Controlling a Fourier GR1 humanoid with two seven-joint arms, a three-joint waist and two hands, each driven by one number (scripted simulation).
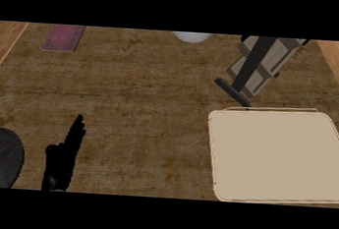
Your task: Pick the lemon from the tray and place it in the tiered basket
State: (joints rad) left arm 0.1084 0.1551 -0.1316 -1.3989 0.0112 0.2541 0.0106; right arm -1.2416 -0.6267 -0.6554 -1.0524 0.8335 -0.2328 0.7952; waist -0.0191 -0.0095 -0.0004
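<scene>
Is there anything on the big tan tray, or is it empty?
Empty. The tray shows only its bare tan surface inside the rim; no lemon shows on it or elsewhere in the head view.

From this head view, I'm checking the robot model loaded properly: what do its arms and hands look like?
Only the left hand shows: plain matte black, with slim fingers and a thumb, no markings or cables visible. Its forearm is not in view, and neither the right hand nor its arm shows.
</scene>
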